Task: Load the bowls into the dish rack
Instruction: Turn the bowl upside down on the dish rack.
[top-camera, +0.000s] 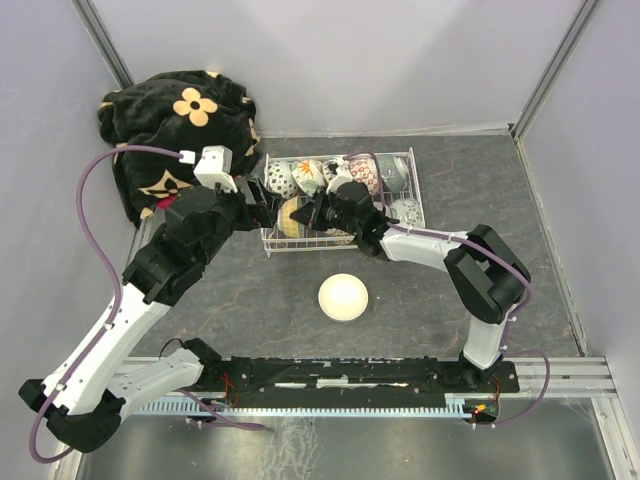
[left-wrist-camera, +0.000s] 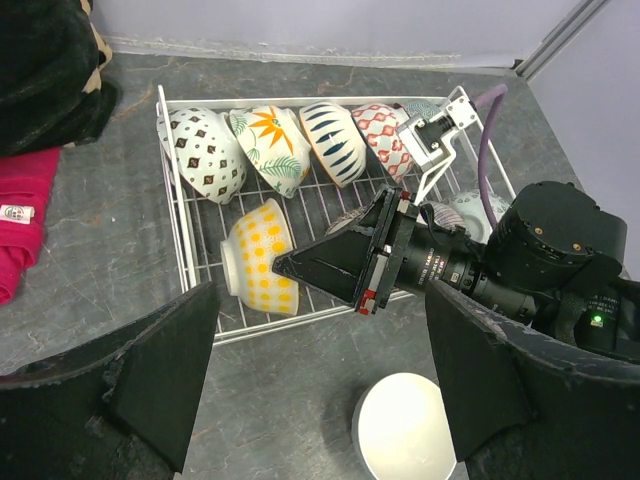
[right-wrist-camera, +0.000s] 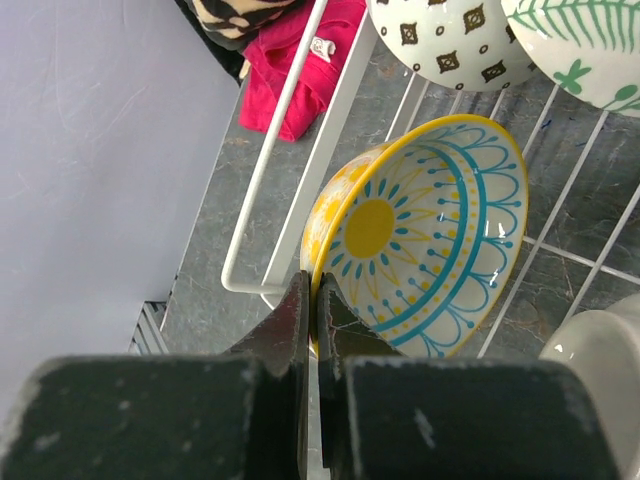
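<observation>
One black blanket (top-camera: 170, 120) lies beside the dish rack (top-camera: 418, 190).

The dish rack (left-wrist-camera: 175, 215) is white wire. Far row, from the left: diamond bowl (left-wrist-camera: 200, 150), white with dark diamonds; fern bowl (left-wrist-camera: 270, 145), orange flower and green fronds; striped bowl (left-wrist-camera: 335, 140), navy strokes. The sunburst bowl (right-wrist-camera: 420, 240) is yellow with blue arcs; the near bowl (top-camera: 343, 296), plain cream.
</observation>
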